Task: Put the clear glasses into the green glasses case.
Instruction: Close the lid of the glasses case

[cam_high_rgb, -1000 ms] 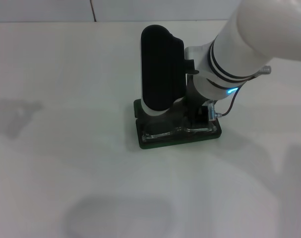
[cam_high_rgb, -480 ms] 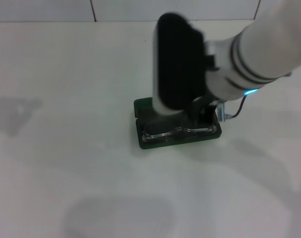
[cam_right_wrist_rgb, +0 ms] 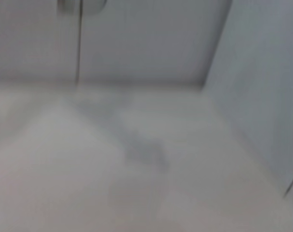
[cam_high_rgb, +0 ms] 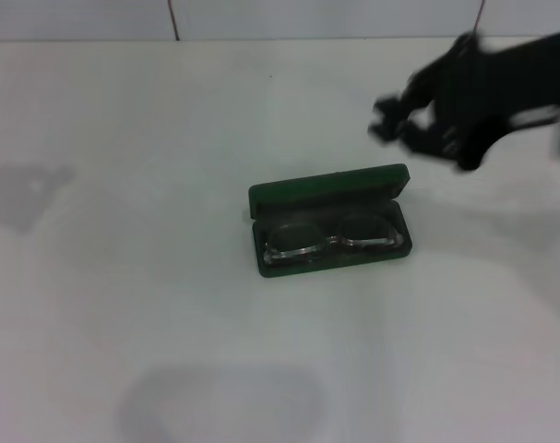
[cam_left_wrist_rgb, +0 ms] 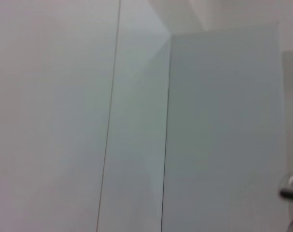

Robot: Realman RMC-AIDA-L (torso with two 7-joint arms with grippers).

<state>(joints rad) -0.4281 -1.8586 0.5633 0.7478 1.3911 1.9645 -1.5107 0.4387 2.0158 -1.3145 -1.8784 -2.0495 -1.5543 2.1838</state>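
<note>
The green glasses case (cam_high_rgb: 330, 219) lay open near the middle of the white counter (cam_high_rgb: 123, 305), its lid tipped back on the far side and its tray toward me. The clear glasses (cam_high_rgb: 335, 243) rested inside the tray, lens toward the near wall, filling it from end to end with nothing holding them.

My right tool (cam_high_rgb: 404, 122) hung above the counter, beyond the case and off to my right, well apart from it and touching nothing. It showed only as a dark smear, so I could not tell whether its fingers stood apart or together. It carried nothing that I could see.

My right wrist camera took in only bare counter and wall. My left wrist camera faced pale wall panels, and my left tool was in no view.
</note>
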